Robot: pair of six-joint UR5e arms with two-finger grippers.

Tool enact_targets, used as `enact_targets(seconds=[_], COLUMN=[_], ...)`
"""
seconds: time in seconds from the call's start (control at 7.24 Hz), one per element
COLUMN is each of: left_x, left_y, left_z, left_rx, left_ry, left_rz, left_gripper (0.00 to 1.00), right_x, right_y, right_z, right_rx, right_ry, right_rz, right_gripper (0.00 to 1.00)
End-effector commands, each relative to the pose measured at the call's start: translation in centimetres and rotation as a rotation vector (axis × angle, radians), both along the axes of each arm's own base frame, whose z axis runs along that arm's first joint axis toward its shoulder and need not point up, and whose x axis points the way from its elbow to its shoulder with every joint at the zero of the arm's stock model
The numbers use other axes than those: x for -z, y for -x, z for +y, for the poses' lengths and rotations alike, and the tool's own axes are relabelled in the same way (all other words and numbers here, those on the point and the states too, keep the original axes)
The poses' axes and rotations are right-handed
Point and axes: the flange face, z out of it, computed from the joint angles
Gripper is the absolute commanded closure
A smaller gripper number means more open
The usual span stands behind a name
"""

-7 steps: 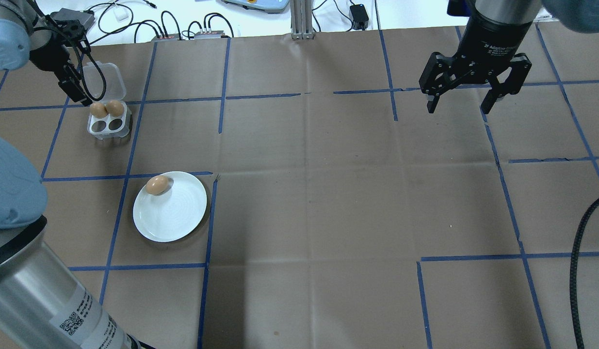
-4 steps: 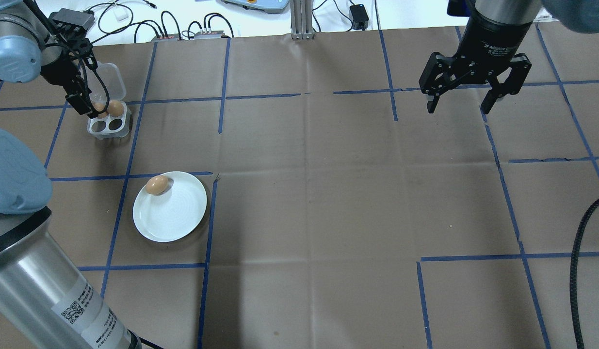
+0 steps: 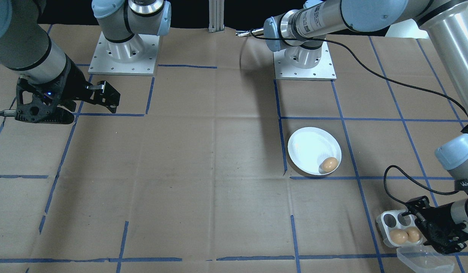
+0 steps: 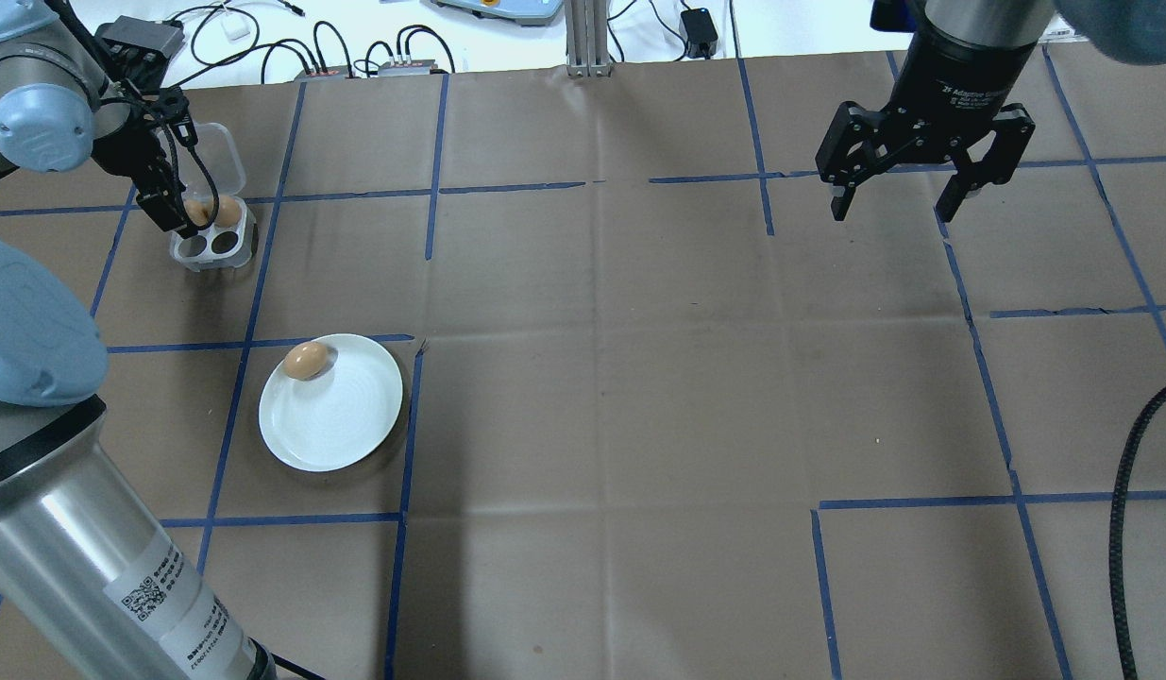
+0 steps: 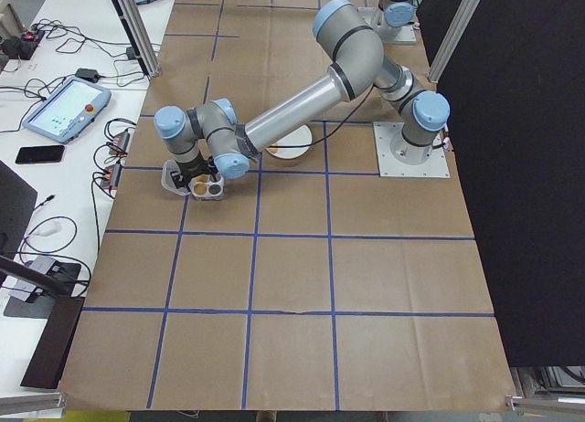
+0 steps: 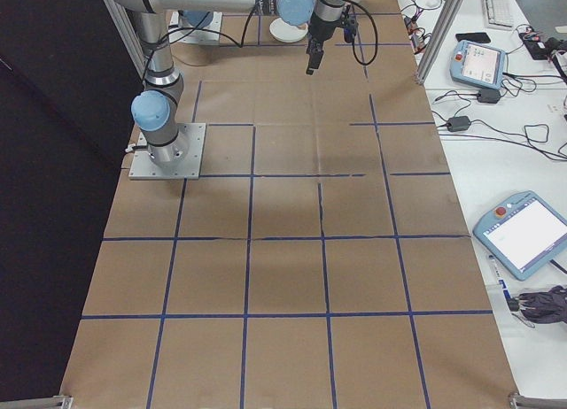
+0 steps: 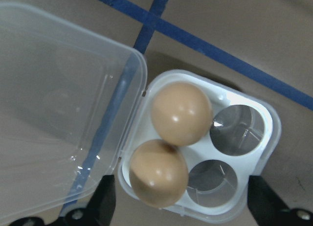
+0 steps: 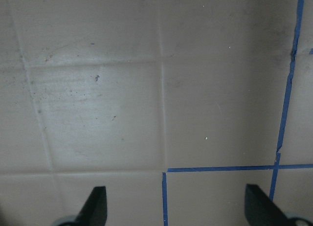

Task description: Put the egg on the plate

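The egg tray (image 4: 212,236) is taken as the landmark: a clear plastic square with four cups, its hinged lid (image 7: 54,113) thrown open on the side away from the robot. Two brown eggs (image 7: 180,113) are seated in the row of cups next to the lid, touching each other, while the two cups (image 7: 239,130) on the robot's side of the tray are seen empty. The left gripper (image 7: 178,209) is poised directly above the tray with its fingers spread wide, nothing being held between them; the egg (image 7: 159,173) nearest its centreline is judged the likely pick. The plate (image 4: 342,430) is set well apart from the tray, toward the robot, and one egg (image 4: 307,361) is already lying on it near the rim facing the tray. The right gripper (image 4: 899,203) is parked far across the table from the tray, jaws apart and empty. An egg is judged light, rigid, smooth and brittle, so a grip across its widest part with gentle closing force is called for, and a low, soft release is advised, since it could roll on the shallow plate.
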Motion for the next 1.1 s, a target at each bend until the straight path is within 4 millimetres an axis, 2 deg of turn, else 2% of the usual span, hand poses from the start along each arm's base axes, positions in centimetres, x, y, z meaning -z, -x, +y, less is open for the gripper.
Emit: enact_targets(seconds=[0.0,0.55,0.97], left_x=[0.61,0.59,0.17], left_y=[-0.15,-0.10,0.28], left_z=[-0.21,-0.42,-0.54], left_rx=[0.000,-0.015,-0.018], left_ry=[0.010,0.027,0.035], left_rz=[-0.004,-0.011,-0.010], left_gripper=[0.19,0.55,0.63], right_x=[0.06,-0.02,0.06], right_y=[0.00,0.01,0.00], right_z=[-0.04,0.01,-0.04], right_rx=[0.000,0.000,0.000], right_ry=[-0.001,0.000,-0.001], right_rz=[0.000,0.001,0.000], right_gripper=[0.00,0.00,0.00])
